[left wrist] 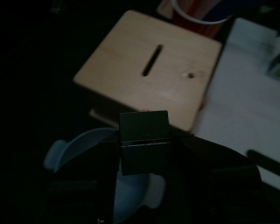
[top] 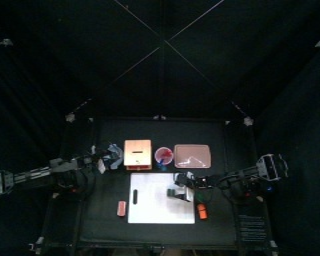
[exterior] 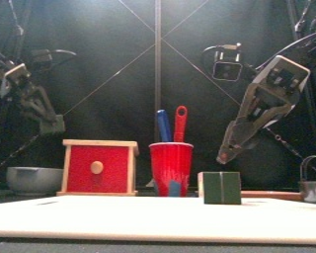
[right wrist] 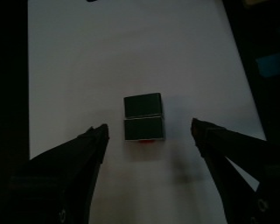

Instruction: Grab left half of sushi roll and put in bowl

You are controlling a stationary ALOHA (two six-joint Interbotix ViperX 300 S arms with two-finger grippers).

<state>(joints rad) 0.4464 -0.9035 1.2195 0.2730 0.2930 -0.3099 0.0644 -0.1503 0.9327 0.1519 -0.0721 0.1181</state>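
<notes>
My left gripper (left wrist: pixel 143 147) is shut on a dark green sushi half (left wrist: pixel 143 131) and holds it above the pale blue-grey bowl (left wrist: pixel 74 149), next to the orange box (left wrist: pixel 154 74). In the front view the bowl (exterior: pixel 36 179) sits at the far left, beside the box (exterior: pixel 99 167). The other sushi half (right wrist: pixel 143 118) lies on the white mat (right wrist: pixel 130 61). It also shows in the front view (exterior: pixel 219 187) as a dark green block. My right gripper (right wrist: pixel 150 129) is open and hovers just above it, jaws on either side.
A red cup (exterior: pixel 172 168) holding a blue and a red utensil stands right of the box. A pink tray (top: pixel 194 155) lies at the back right. A small red piece (top: pixel 121 207) lies left of the mat (top: pixel 163 200).
</notes>
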